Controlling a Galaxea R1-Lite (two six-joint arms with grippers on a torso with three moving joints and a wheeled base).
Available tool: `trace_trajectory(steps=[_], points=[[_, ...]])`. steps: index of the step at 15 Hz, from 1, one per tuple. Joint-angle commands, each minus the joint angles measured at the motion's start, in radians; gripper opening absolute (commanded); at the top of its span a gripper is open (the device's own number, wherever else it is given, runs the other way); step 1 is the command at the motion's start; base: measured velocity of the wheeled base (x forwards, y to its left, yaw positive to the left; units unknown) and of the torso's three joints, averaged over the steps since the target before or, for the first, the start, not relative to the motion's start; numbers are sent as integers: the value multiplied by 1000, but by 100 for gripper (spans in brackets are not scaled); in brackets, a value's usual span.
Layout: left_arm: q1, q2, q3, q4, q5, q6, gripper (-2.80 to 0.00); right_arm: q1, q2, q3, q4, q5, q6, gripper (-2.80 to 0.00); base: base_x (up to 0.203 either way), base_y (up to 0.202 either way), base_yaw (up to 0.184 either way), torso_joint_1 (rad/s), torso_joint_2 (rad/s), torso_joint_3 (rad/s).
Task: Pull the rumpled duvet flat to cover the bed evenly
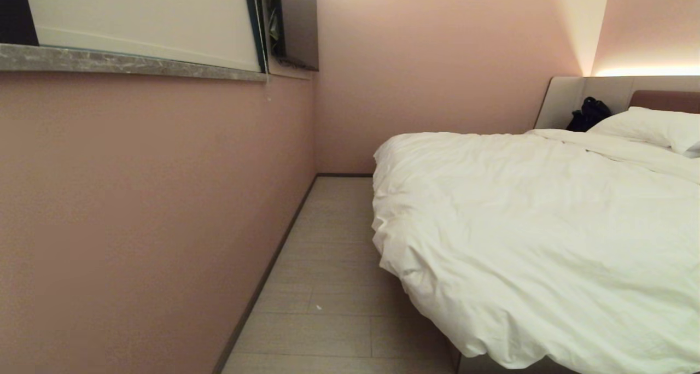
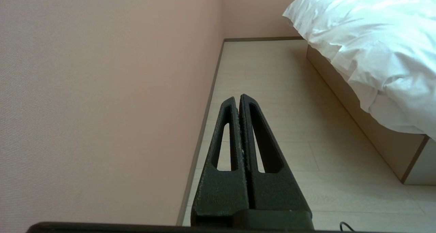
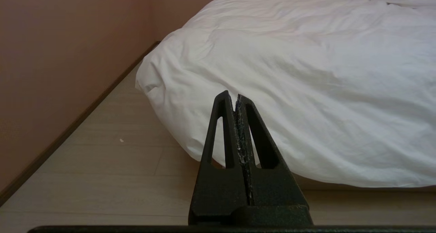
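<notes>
Both claws are clenched on nothing: the left gripper [image 2: 239, 98] is held over the floor [image 2: 272, 90] beside the wall; the right gripper [image 3: 235, 97] is pointed at the duvet [image 1: 536, 226], which is draped over the corner of the bed [image 2: 381, 134]; no pull is begun; an edge must first be reached and gripped.

A bedroom, hotel-like: a bed [image 1: 552, 103] with padded headboard, white duvet [image 1: 536, 237] and pillow [image 1: 651, 127], pink walls [image 1: 136, 210], pale plank floor [image 1: 333, 286].
</notes>
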Motion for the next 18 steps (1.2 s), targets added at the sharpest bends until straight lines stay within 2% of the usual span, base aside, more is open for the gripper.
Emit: trace_trajectory(steps=[1, 8, 18], points=[[0, 0, 0, 0, 0, 1, -280, 0, 0, 0, 0, 0, 1, -280, 0, 0, 0, 0, 0, 0], [0, 0, 0, 0, 0, 1, -280, 0, 0, 0, 0, 0, 0, -280, -159, 0, 1, 3, 0, 2], [0, 0, 0, -2, 0, -1, -280, 1, 0, 0, 0, 0, 0, -280, 0, 0, 0, 0, 0, 0]])
